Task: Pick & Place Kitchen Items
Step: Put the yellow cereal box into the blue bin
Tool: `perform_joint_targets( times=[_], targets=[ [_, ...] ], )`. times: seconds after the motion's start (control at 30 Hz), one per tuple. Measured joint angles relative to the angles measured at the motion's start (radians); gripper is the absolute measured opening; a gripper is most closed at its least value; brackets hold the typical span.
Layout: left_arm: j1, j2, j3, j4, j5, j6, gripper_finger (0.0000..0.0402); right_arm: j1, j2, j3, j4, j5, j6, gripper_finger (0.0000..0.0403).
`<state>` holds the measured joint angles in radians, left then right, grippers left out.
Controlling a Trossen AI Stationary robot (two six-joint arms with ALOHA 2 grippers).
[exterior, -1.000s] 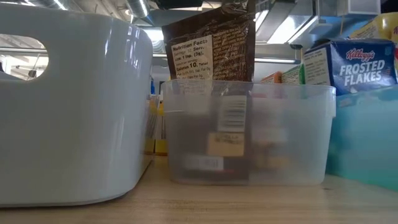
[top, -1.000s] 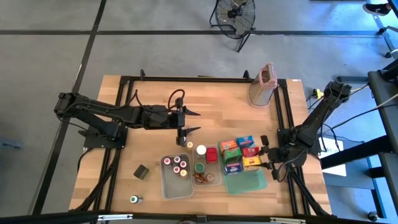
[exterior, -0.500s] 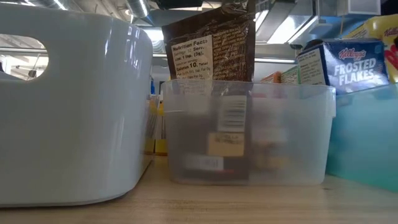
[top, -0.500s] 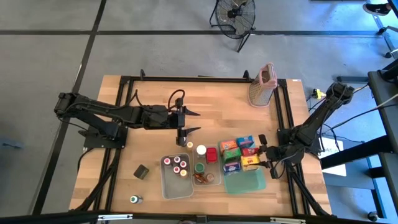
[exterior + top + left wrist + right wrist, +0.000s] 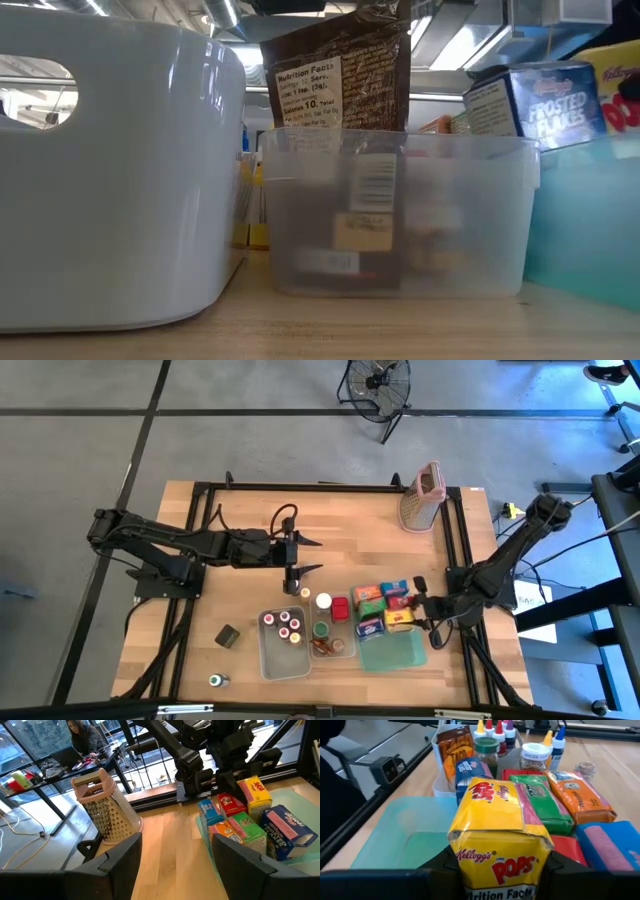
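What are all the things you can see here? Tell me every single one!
Table: one, wooden, under everything.
Grater: one, metal with pink top, standing apart near the far edge.
Clear tubs: two, side by side; red-capped jars in one.
Green tray: one, beside the tubs.
Cartons: several, red, blue, green, orange, clustered in the tray.
Yellow carton: one, at the cluster's edge.
Dark block: one, alone beside the tubs.
Green-capped jar: one, near the front edge.
Fan: one, black, on the floor.
Left pincer: open, over the table's middle.
Right pincer: shut on the yellow carton.
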<state>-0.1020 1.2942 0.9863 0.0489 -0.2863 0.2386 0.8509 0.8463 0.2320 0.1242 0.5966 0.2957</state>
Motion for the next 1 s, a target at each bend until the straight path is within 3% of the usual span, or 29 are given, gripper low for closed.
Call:
perform_joint_targets(
  times=[0.57,1.0],
  targets=[
    [0.0,0.0,0.0,-0.001,0.0,-0.008,0.0235,-0.019,0.049,0.001,0.041,0.005,0.006,0.0136],
    [0.0,0.0,0.0,-0.019,0.0,-0.009,0.0235,-0.019,0.049,0.0,0.035,0.001,0.007,0.0195]
  ],
)
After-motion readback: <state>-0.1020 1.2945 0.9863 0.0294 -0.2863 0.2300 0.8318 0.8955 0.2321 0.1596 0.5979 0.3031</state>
